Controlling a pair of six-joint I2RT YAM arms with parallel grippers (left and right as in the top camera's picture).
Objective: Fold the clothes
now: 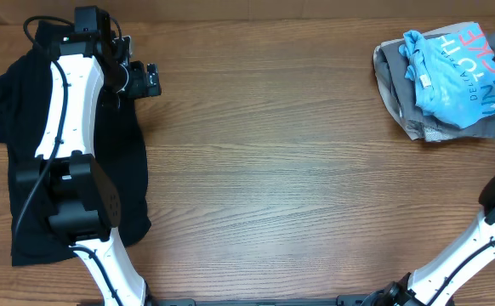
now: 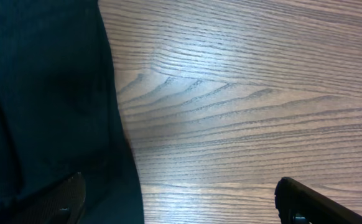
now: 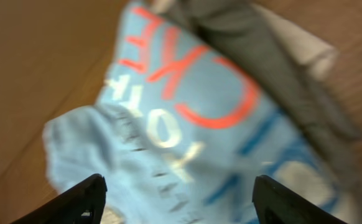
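Cloth looked limp and light: the black fabric garment (image 1: 5,110) at the wooden worktop's (image 1: 273,170) left wanted pinching at its edge beneath the wide-open left tool (image 2: 187,206), while the right tool (image 3: 178,200) gaped over the crumpled light-blue printed T-shirt (image 1: 452,76).

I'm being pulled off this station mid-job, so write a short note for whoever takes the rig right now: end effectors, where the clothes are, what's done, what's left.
Left end effector: open, empty, straddling the edge of the black garment, which lies spread at the left end of the table.
Right end effector: open, empty, above the blue shirt, which is bunched on a grey garment at the right end.
Done: the grey garment looks folded.
Left: fold the black garment and the blue shirt.
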